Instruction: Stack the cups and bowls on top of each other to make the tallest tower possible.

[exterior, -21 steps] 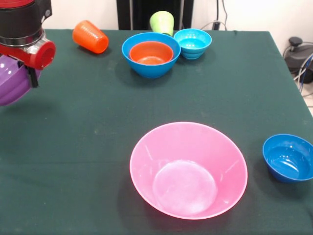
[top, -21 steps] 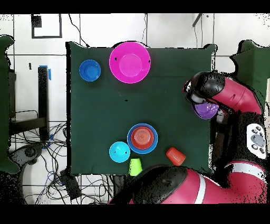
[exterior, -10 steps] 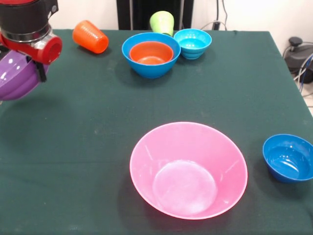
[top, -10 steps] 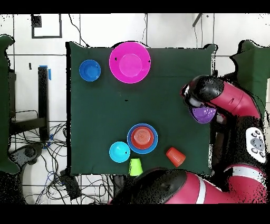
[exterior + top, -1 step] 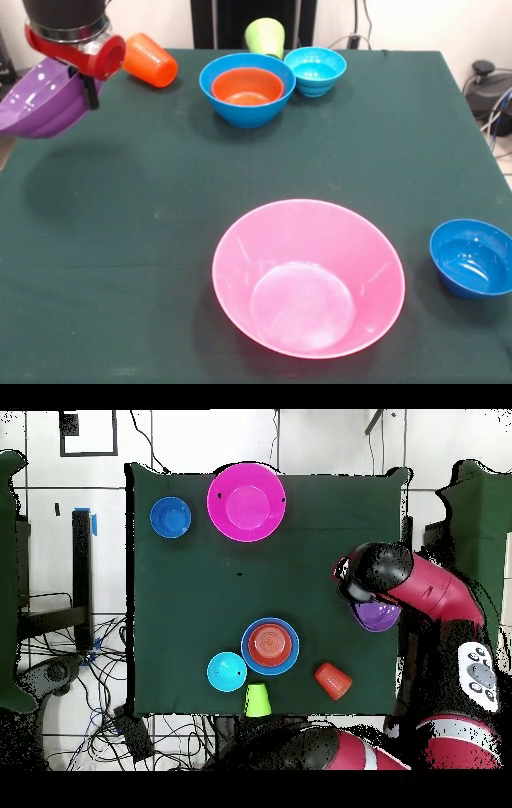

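Moved: tool (image 5: 86,80) with purple bowl (image 5: 42,102) travelled inward over the desk (image 5: 160,200) | tool: clamped on the bowl's rim, bowl hanging tilted beside it | handling: light, stiff, glossy, probably slippery, so rim grip suits | pink bowl (image 5: 308,276): well apart from the tool.

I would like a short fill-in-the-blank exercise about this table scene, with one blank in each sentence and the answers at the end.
1. The gripper holds the ____ bowl above the table.
2. The small orange bowl sits inside the medium ____ bowl.
3. The orange cup lies on its ____.
4. The largest bowl on the table is ____.

Answers: purple; blue; side; pink
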